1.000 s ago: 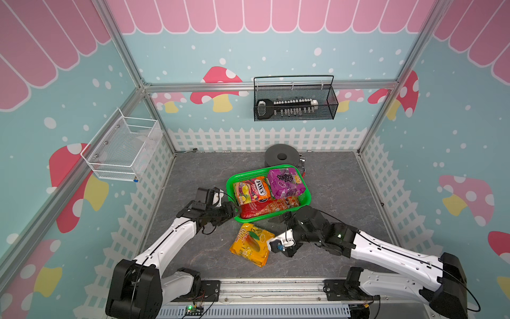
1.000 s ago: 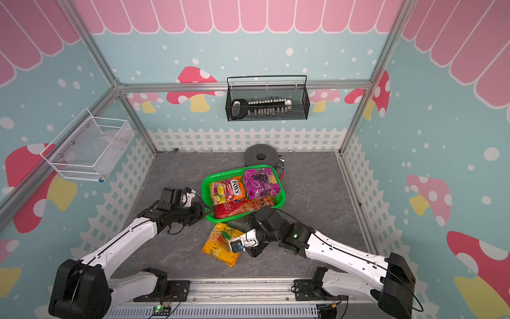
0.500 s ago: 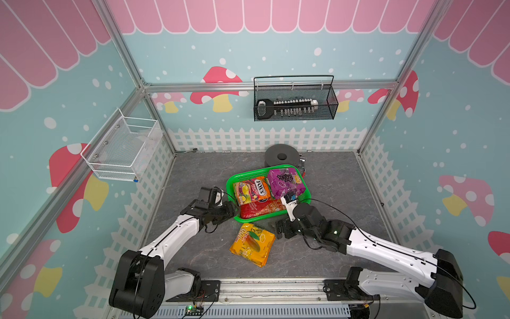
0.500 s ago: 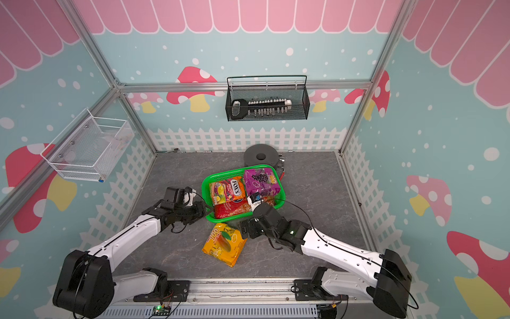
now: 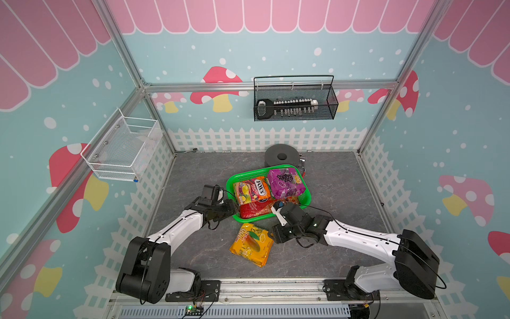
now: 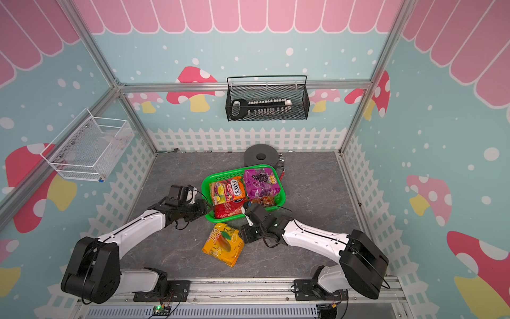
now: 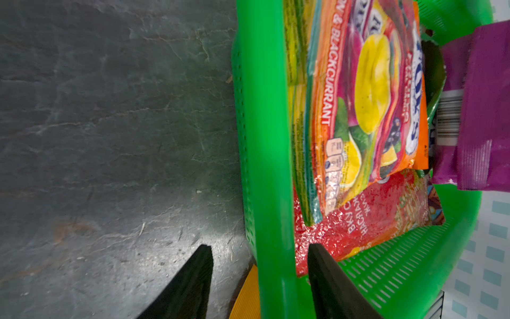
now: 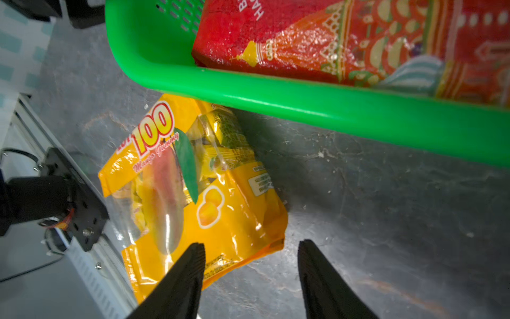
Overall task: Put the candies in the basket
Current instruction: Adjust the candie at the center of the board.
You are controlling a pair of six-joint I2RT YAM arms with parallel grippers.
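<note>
The green basket (image 5: pixel 307 193) stands mid-floor holding a FOX'S bag (image 5: pixel 252 190), a purple bag (image 5: pixel 285 183) and a red bag (image 5: pixel 256 210). A yellow-orange candy bag (image 5: pixel 251 244) lies flat on the floor just in front of it. My left gripper (image 7: pixel 259 247) is open and straddles the basket's near-left rim (image 7: pixel 265 138), one finger outside, one inside by the red bag (image 7: pixel 372 221). My right gripper (image 8: pixel 250 243) is open and low at the yellow-orange bag's (image 8: pixel 193 193) right edge, one finger over its corner, the other over bare floor.
A dark grey spool (image 5: pixel 281 157) sits right behind the basket. A black wire basket (image 5: pixel 294 102) hangs on the back wall and a white wire basket (image 5: pixel 124 149) on the left wall. The metal rail (image 5: pixel 248 287) runs along the front edge.
My right gripper has swung round and dropped beside the yellow-orange bag's right edge, its jaws narrower than before. The left gripper has stayed at the basket rim, closing slightly.
</note>
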